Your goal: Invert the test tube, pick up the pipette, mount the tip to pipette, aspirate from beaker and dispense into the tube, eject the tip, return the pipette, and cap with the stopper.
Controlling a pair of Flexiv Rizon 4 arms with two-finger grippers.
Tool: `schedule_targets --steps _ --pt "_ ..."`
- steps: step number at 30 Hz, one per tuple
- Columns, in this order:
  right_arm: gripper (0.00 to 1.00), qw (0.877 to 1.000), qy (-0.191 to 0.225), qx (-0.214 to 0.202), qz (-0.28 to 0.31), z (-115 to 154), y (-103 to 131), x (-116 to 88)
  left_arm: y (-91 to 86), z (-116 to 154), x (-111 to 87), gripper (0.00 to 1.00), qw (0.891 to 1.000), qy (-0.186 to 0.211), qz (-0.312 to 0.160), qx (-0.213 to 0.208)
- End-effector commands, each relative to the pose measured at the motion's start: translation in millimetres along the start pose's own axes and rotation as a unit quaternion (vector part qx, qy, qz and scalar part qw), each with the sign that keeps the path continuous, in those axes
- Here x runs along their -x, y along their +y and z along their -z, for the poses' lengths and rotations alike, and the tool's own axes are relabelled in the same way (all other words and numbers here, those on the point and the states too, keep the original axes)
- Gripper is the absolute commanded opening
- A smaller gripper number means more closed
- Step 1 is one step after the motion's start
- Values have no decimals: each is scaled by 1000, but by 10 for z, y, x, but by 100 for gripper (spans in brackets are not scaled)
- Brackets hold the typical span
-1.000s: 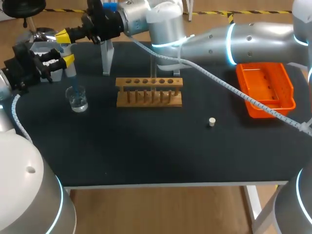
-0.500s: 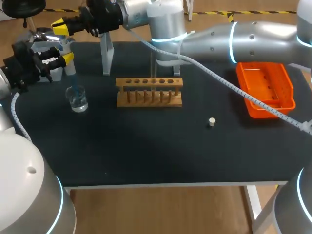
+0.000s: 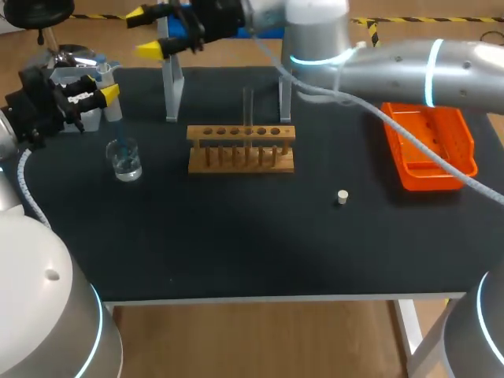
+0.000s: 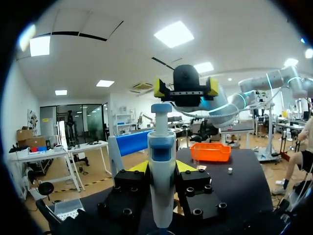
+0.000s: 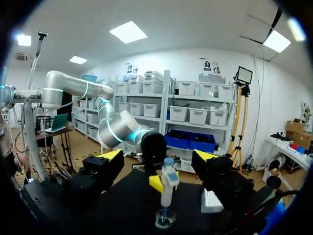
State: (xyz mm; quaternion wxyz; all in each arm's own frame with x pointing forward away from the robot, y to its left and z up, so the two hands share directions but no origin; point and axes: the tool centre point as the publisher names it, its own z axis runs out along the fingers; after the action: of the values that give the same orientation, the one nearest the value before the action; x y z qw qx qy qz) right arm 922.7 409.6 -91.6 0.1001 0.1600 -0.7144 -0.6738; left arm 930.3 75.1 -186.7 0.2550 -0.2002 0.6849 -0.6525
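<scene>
The pipette [image 4: 161,161] stands upright, clamped from both sides in my left gripper [image 3: 102,96]. It is over the beaker [image 3: 125,160] near the far left corner of the table [image 3: 236,244], with its blue tip [image 3: 116,130] reaching down into the glass. My right gripper [image 3: 148,31] hangs above the far edge with its fingers spread and nothing in them, well apart from the pipette. The tube [image 3: 248,114] stands in the wooden rack [image 3: 241,150] at mid-table, toward the far edge. The stopper [image 3: 342,197] lies loose to the right of the middle, and the orange tray [image 3: 429,146] sits at the right edge.

From here I can't quite tell whether the tip's end is under the water or how much it holds. My first worry is therefore carrying a short or empty draw over to the tube. Lifting out at a slant could catch the beaker's rim and knock the light glass over. On the way across, a jolt could shake drops onto the table or loosen the tip. The tube's mouth is narrow, so a slightly off approach could strike its lip, shove the tube in the rack, or run liquid down the outside. My right arm spans the far edge just behind the rack, so the two arms could foul each other there.
</scene>
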Motion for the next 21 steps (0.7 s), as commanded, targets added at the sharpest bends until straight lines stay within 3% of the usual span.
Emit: schedule_targets --steps 1,11,21 --pt "100 999 -51 -16 -5 568 -72 -468 -3 -2 -1 0 1000 0 0 0" --pt "100 995 -93 -40 -26 1243 -361 -817 -3 -2 -1 0 1000 0 0 0" --pt "100 990 -125 -45 -39 1665 -627 -1010 -3 -2 -1 0 1000 0 0 0"
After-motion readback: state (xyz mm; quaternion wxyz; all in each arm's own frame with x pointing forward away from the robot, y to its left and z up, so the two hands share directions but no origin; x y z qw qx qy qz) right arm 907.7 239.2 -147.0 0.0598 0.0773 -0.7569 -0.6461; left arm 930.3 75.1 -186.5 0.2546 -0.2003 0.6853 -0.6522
